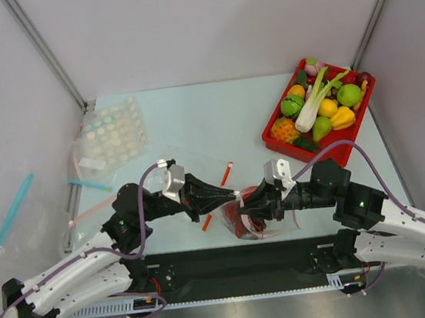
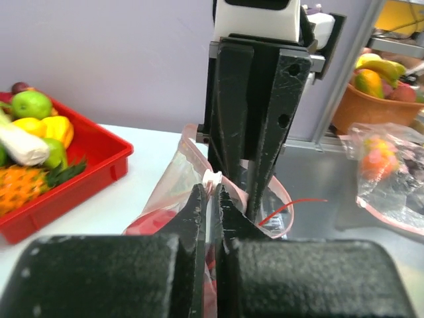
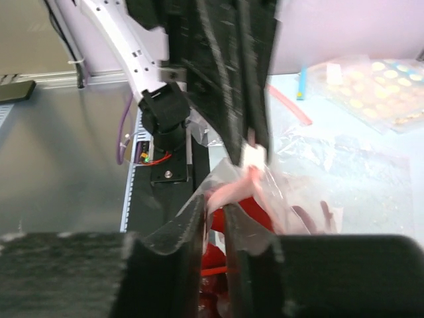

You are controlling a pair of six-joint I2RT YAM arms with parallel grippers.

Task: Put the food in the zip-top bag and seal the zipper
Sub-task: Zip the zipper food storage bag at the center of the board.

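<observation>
The clear zip-top bag (image 1: pixel 261 223) lies near the table's front edge between my arms, and red food (image 1: pixel 243 219) shows through it. Its pale pink zipper (image 3: pixel 232 189) stands up with a white slider (image 2: pixel 212 177) on it. My left gripper (image 2: pixel 212 189) is shut on the zipper at the slider. Facing it, my right gripper (image 3: pixel 213 204) has its jaws a narrow gap apart, the pink strip lying at the top of that gap. In the top view the left gripper (image 1: pixel 235 195) and right gripper (image 1: pixel 247 204) meet tip to tip over the bag's mouth.
A red tray (image 1: pixel 338 156) full of toy fruit and vegetables stands at the back right. A dotted clear bag (image 1: pixel 113 136) lies at the back left and a blue-strip bag (image 1: pixel 13 207) off the left edge. A loose red strip lies under the left gripper.
</observation>
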